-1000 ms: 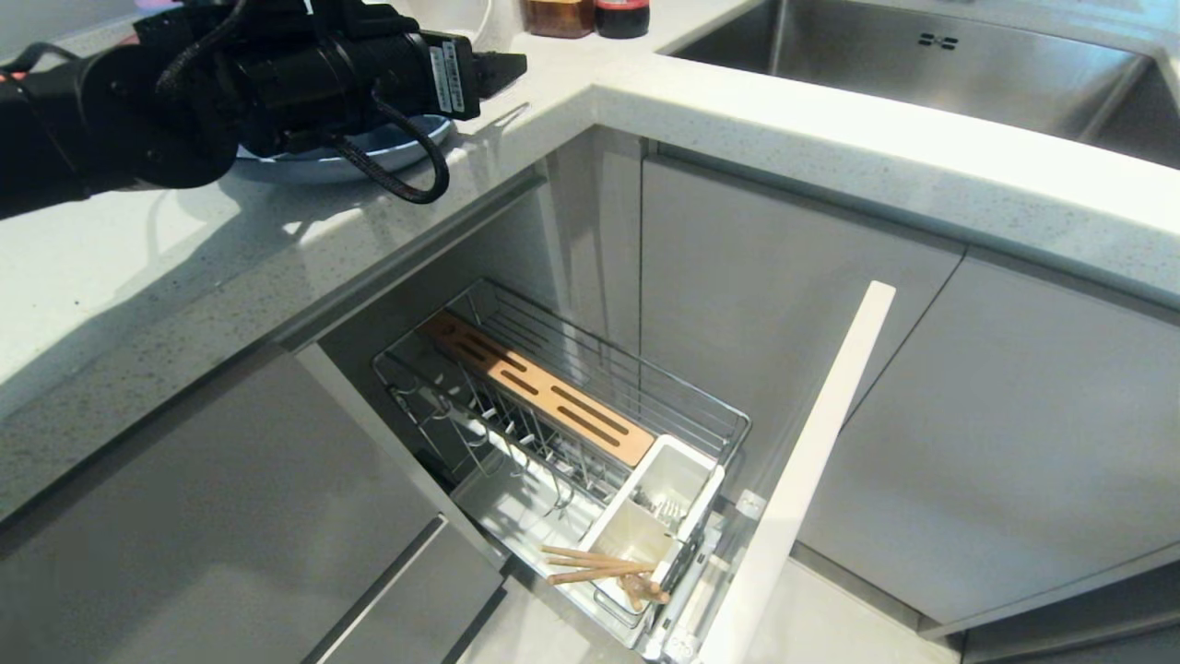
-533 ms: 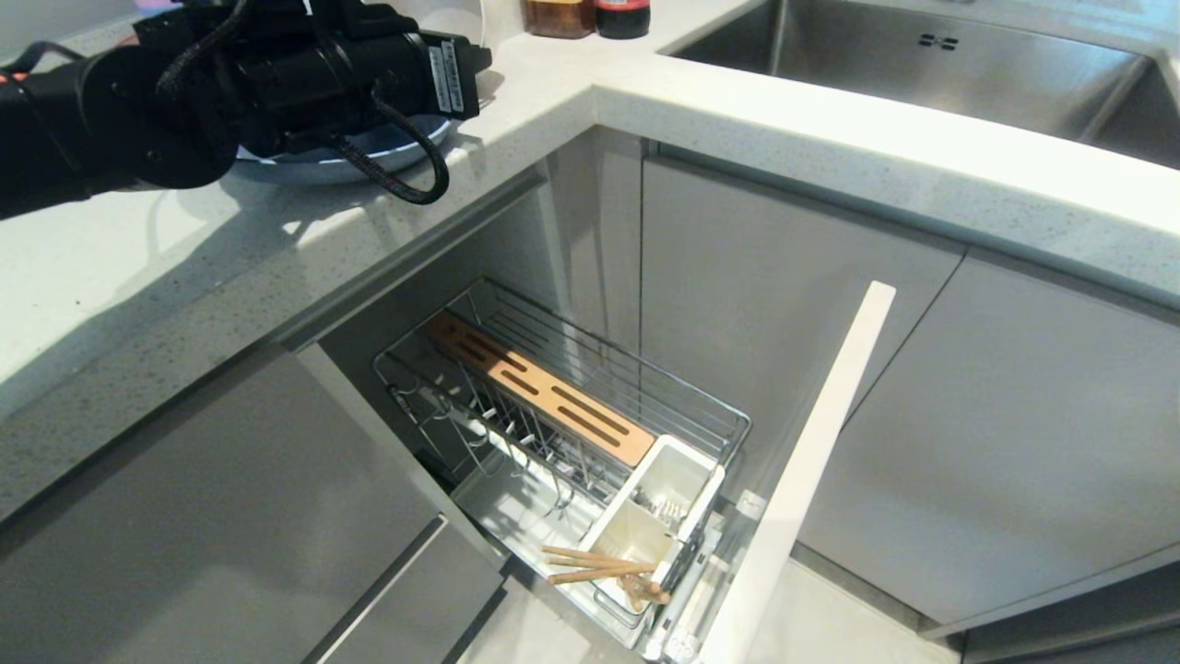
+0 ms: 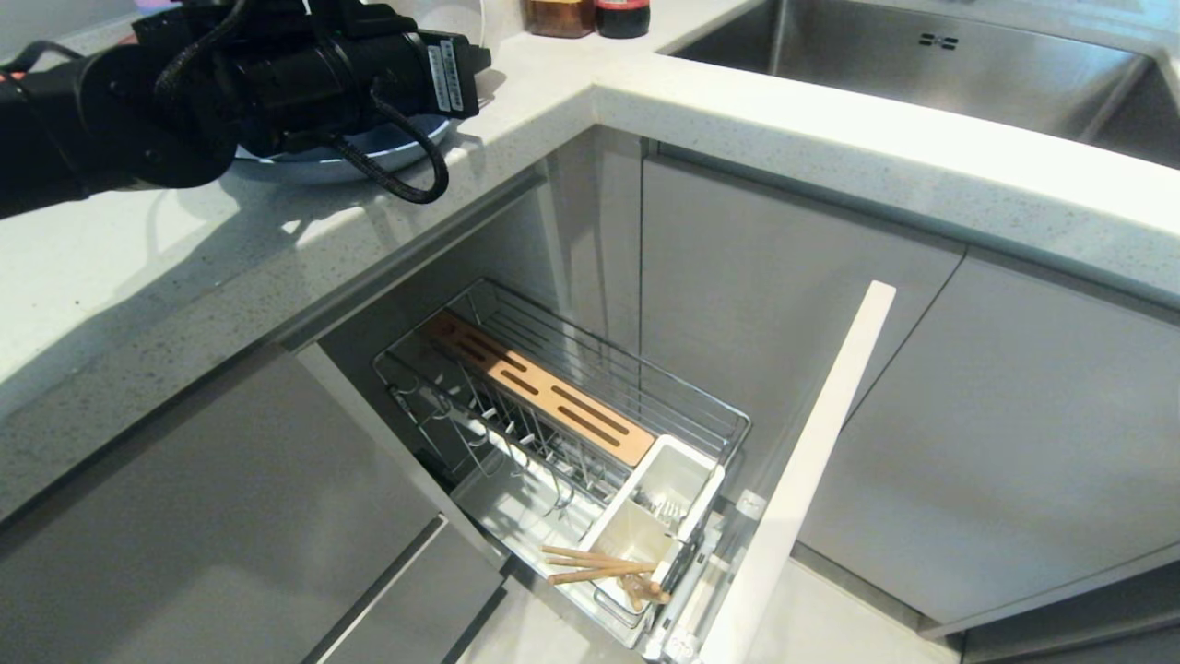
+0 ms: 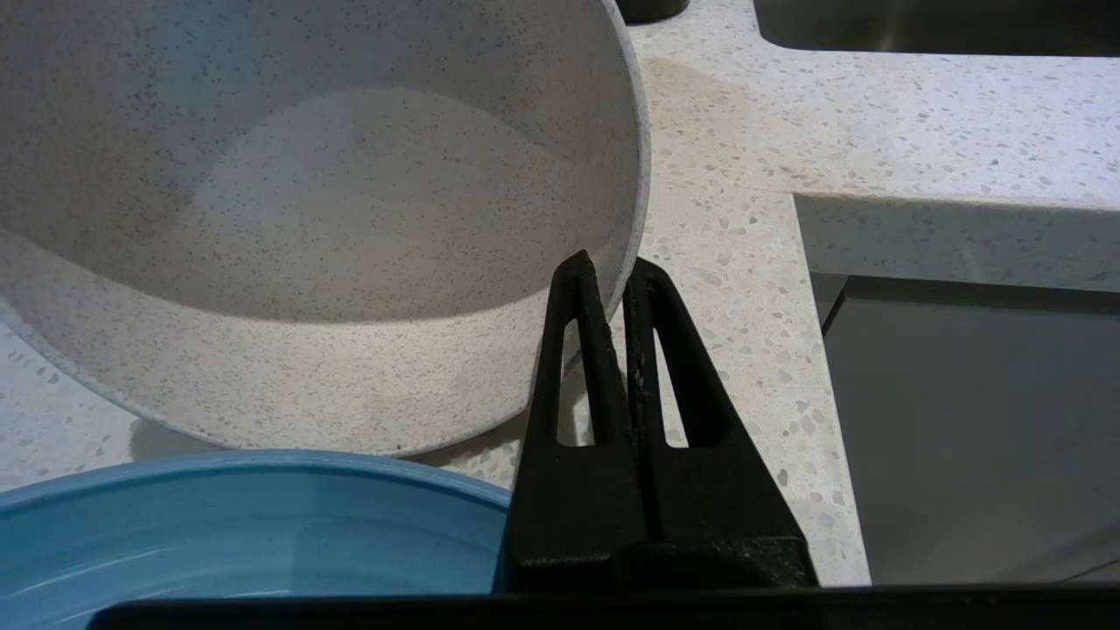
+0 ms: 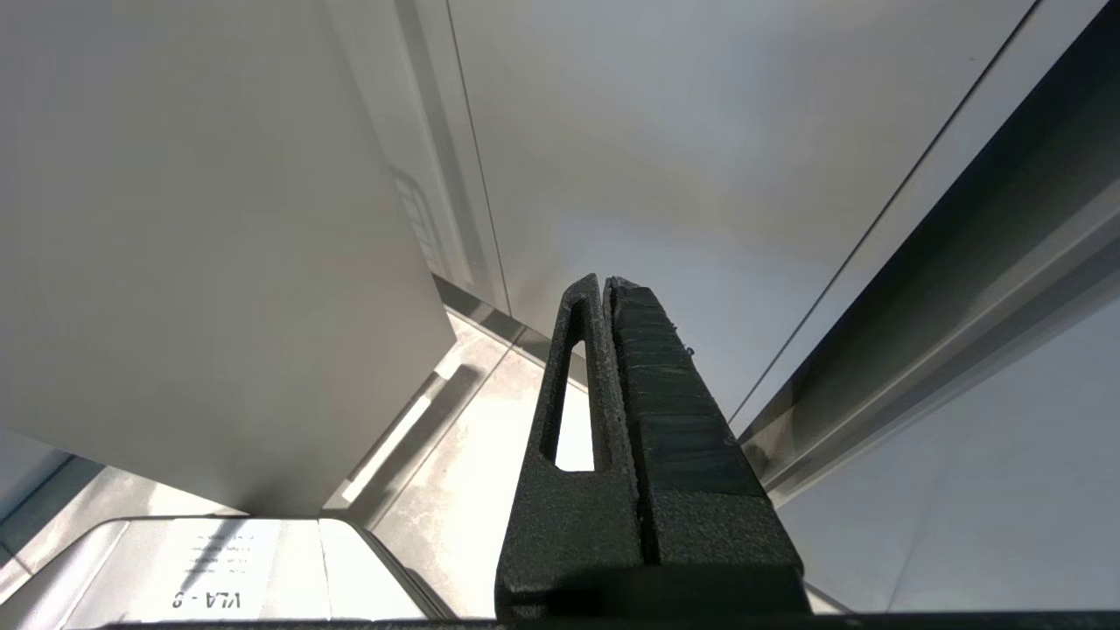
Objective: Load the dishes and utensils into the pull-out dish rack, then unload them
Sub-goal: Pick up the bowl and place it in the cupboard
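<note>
On the counter, my left gripper [image 4: 608, 267] is shut on the off-white bowl [image 4: 350, 219], one finger inside the rim and one outside. The light-blue plate [image 4: 219, 525] lies just in front of the bowl, under the left arm [image 3: 277, 74] in the head view. Below the counter, the pull-out dish rack [image 3: 701, 415] stands drawn out. Wooden chopsticks [image 3: 595, 564] lie across its nearer white cup, and metal cutlery [image 3: 656, 504] shows in the cup behind. My right gripper [image 5: 605, 282] is shut and empty, parked low by the cabinet fronts.
The rack's pale front panel [image 3: 811, 461] juts out into the aisle. A steel sink [image 3: 922, 74] is set in the counter at the far right. Two bottles [image 3: 590, 17] stand at the counter's back edge. Grey cabinet doors flank the rack.
The left gripper's fingers, spread wide a second ago, have closed onto the bowl's rim. The arm itself has stayed in place.
</note>
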You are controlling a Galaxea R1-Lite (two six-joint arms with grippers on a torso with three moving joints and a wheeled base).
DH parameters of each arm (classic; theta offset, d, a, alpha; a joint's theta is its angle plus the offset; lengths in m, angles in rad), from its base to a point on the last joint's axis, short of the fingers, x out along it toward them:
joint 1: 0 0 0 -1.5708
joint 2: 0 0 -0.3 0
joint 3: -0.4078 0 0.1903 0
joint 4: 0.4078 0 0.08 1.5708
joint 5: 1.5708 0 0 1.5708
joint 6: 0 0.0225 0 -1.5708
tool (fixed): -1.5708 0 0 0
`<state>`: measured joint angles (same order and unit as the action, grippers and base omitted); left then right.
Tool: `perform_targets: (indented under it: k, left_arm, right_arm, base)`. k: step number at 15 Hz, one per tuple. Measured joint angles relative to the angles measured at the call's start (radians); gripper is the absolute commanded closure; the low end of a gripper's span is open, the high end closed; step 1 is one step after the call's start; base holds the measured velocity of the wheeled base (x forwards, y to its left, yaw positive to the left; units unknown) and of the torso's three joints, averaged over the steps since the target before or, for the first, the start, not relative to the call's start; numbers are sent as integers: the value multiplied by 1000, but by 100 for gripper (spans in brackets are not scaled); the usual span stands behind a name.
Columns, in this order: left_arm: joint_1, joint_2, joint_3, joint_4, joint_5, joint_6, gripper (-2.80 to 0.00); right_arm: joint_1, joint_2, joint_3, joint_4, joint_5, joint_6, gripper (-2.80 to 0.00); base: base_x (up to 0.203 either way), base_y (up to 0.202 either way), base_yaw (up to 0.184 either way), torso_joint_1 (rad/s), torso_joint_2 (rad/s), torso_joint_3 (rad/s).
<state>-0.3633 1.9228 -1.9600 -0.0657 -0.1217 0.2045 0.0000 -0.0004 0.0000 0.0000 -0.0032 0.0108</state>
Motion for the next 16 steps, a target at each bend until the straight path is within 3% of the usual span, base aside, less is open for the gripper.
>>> perform_targets:
  k: [9, 16]
  left_arm:
    - [-1, -14, 2, -8, 6, 2, 0]
    - [-12, -70, 2, -148, 64, 37, 0]
  right_arm:
    - [0, 0, 0, 0, 0, 0, 0]
    - [0, 0, 0, 0, 0, 0, 0]
  base:
    - [0, 0, 0, 0, 0, 0]
    - [0, 0, 0, 0, 0, 0]
